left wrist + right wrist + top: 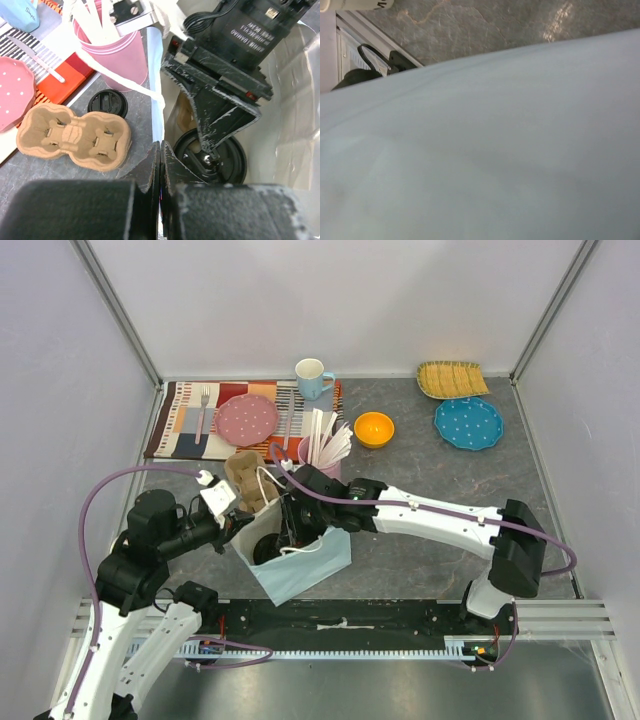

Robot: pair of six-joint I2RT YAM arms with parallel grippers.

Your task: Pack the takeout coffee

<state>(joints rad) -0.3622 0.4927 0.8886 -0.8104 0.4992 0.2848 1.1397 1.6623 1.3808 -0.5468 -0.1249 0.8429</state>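
My right wrist cam is mostly filled by a smooth pale blue-grey paper surface [485,150]. Above it I see grey marbled tabletop [485,25], with a black looped cable [374,56] upper left.

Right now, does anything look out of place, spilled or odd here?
A loose black lid lies on the table between the pink cup and the cardboard carrier, on no cup. Nothing looks spilled. The bag fills the right wrist view.
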